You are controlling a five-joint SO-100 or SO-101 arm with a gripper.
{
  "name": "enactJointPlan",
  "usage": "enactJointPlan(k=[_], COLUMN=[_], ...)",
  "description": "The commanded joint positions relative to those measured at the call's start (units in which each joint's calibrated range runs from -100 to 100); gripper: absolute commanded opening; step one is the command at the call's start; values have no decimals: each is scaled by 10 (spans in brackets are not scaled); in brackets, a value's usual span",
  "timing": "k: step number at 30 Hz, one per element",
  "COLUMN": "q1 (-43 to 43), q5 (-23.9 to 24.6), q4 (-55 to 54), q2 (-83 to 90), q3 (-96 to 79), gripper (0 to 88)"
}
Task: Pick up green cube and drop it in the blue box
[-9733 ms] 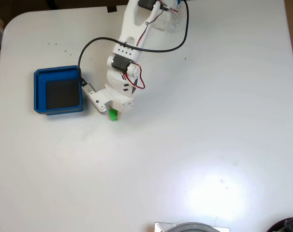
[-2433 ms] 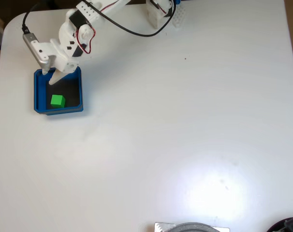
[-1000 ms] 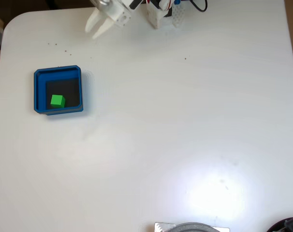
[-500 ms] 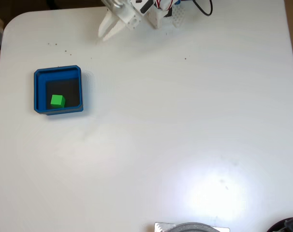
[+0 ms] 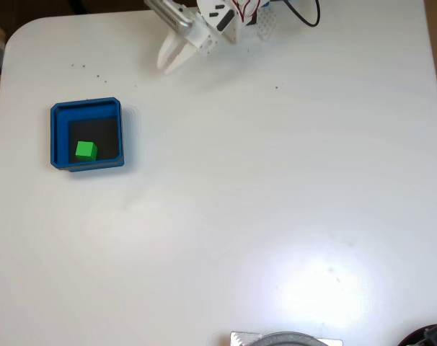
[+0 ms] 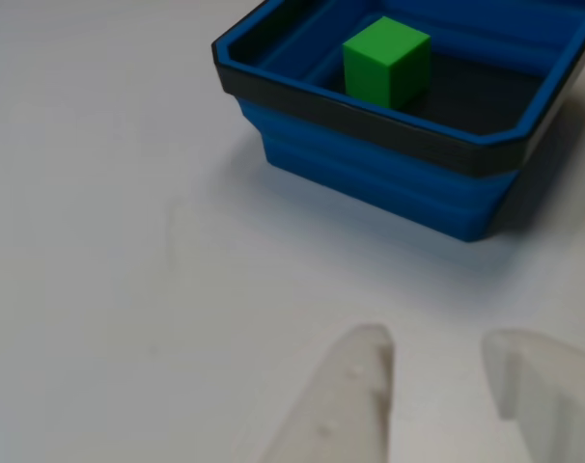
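The green cube (image 5: 86,150) lies on the dark floor of the blue box (image 5: 86,105), toward its lower left in the fixed view. In the other view the green cube (image 6: 386,60) sits upright inside the blue box (image 6: 370,169), near the wall that faces the camera. My gripper (image 5: 168,65) hangs near the table's top edge, well up and to the right of the box. Its two white fingers (image 6: 355,386) stand a little apart with nothing between them, so my gripper (image 6: 432,342) is open and short of the box.
The arm's base (image 5: 240,18) with its red and black wires stands at the top edge of the white table. A grey round object (image 5: 287,339) pokes in at the bottom edge, and a dark shape (image 5: 429,335) fills the bottom right corner.
The cube went from the gripper's grasp on the table into the box. Since then the arm has drawn back to the top edge and drifted right, its fingers narrowing.
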State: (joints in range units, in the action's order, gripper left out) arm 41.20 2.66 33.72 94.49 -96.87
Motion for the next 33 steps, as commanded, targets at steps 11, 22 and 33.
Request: enactJointPlan(k=[11, 22, 33], q1=[-138, -294, -399], q5=[0, 1, 1], q4=[-13, -13, -13], q2=[43, 43, 43], q3=[-25, -25, -25], gripper=[24, 24, 24])
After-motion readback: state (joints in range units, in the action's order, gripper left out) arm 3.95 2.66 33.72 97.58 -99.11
